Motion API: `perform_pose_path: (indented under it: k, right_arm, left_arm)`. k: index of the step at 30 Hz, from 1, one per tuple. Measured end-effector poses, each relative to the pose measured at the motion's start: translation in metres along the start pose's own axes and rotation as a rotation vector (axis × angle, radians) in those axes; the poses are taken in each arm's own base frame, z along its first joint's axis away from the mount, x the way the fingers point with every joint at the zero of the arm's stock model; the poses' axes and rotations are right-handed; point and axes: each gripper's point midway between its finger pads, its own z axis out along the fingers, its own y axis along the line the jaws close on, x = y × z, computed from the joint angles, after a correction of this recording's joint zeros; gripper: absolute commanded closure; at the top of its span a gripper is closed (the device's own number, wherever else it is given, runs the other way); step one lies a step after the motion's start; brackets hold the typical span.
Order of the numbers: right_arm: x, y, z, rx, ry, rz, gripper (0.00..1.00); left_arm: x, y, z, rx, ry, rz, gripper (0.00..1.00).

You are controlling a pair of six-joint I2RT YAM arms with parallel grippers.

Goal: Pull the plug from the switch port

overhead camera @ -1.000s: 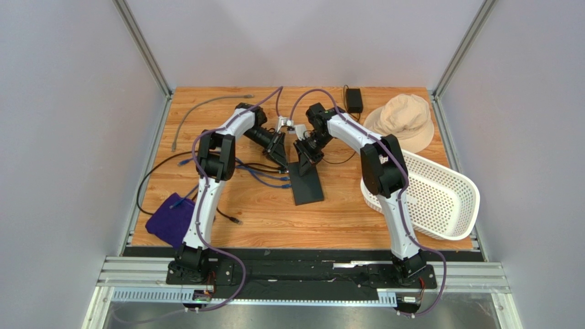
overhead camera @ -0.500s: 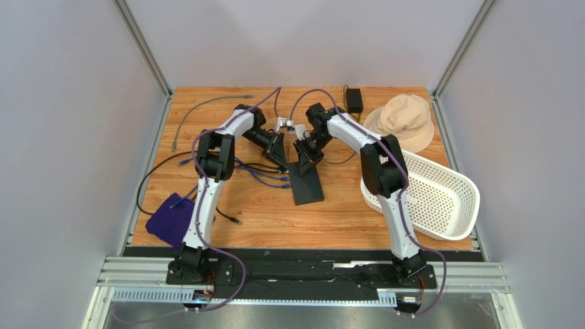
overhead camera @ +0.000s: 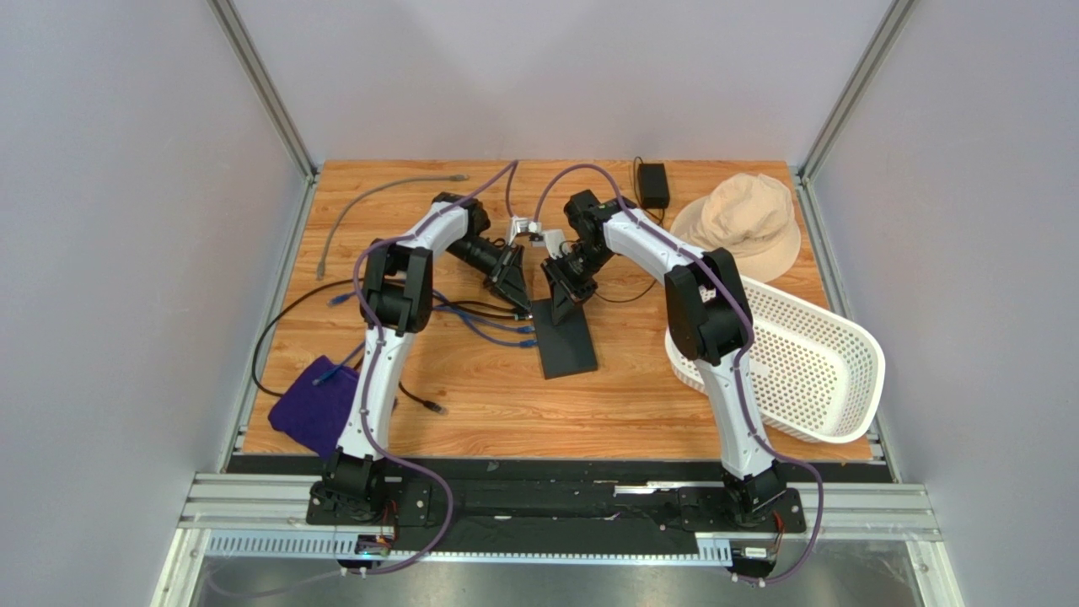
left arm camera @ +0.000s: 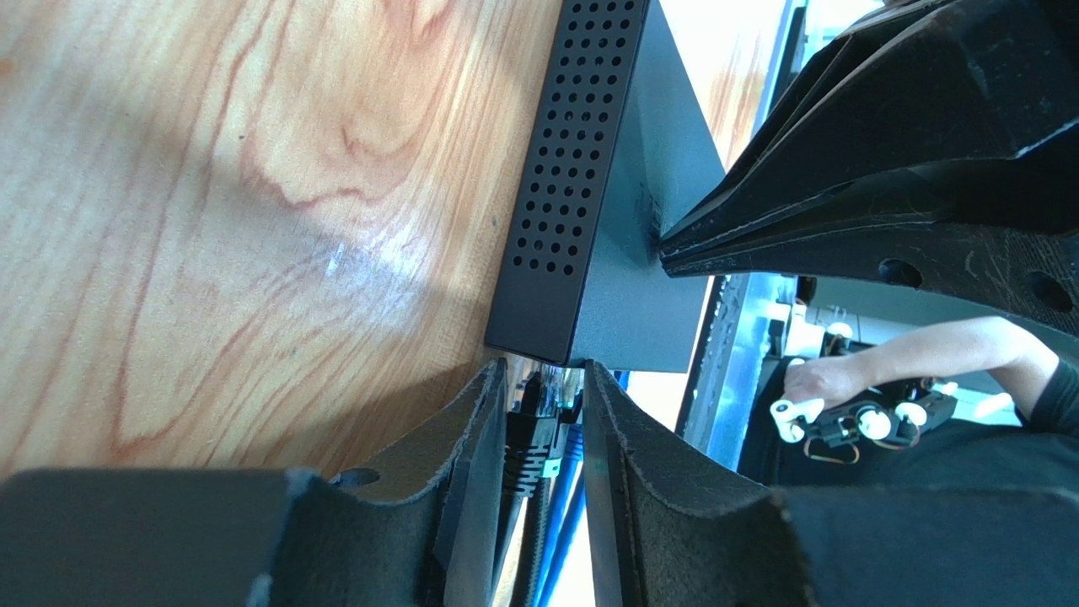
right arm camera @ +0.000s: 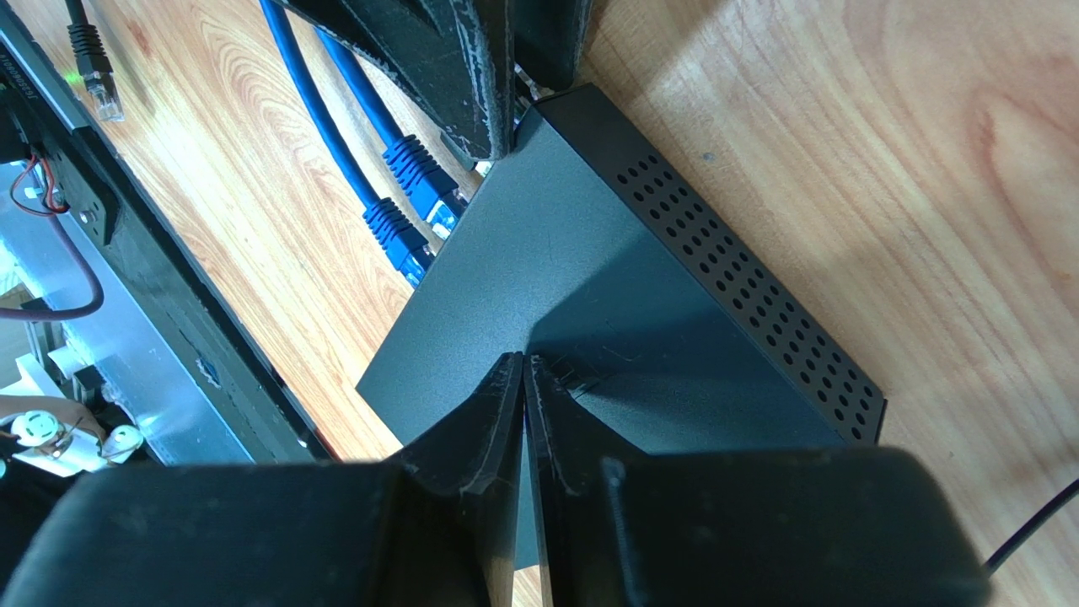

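Note:
The flat black switch [overhead camera: 567, 339] lies mid-table, its socket side toward the left arm. It also shows in the left wrist view [left arm camera: 595, 190] and the right wrist view [right arm camera: 595, 291]. My left gripper [overhead camera: 519, 288] sits at that socket side, its jaws [left arm camera: 545, 380] closed narrowly around a black plug [left arm camera: 532, 436] seated in a port at the switch's corner. Two blue cables [right arm camera: 393, 190] are plugged in beside it. My right gripper [overhead camera: 559, 288] is shut and empty, its tips [right arm camera: 524, 361] pressing down on the switch's top.
A small black power adapter [overhead camera: 654, 185] lies at the back. A tan hat [overhead camera: 741, 221] and a white basket [overhead camera: 811, 367] are on the right. A purple cloth [overhead camera: 310, 398], a grey cable [overhead camera: 355, 209] and a black cable [overhead camera: 272, 329] lie on the left.

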Motion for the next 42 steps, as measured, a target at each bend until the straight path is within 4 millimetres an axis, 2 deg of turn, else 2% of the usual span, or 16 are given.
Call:
perform_pose_path:
  k: [9, 15, 26, 29, 32, 42]
  right_arm:
    - [0.0000, 0.0000, 0.0000, 0.000, 0.000, 0.000, 0.85]
    - [0.0000, 0.0000, 0.0000, 0.000, 0.000, 0.000, 0.85]
    - [0.0001, -0.0001, -0.0001, 0.000, 0.000, 0.001, 0.85]
    - [0.0001, 0.0000, 0.0000, 0.000, 0.000, 0.000, 0.85]
    - [0.0001, 0.0000, 0.0000, 0.000, 0.000, 0.000, 0.85]
    - [0.0000, -0.0001, -0.0002, 0.001, 0.001, 0.000, 0.85]
  left_arm:
    - [0.0000, 0.0034, -0.0058, 0.039, -0.034, -0.030, 0.63]
    - [-0.0010, 0.0034, -0.0063, 0.056, -0.046, 0.019, 0.62]
    - [0.0006, 0.0055, -0.0048, 0.059, -0.043, 0.020, 0.78]
    - [0.0009, 0.0051, -0.0047, 0.060, -0.043, 0.010, 0.86]
    - [0.0008, 0.0044, -0.0044, 0.062, -0.043, 0.002, 0.99]
    - [-0.0070, 0.0058, -0.0059, 0.055, -0.051, 0.068, 1.00]
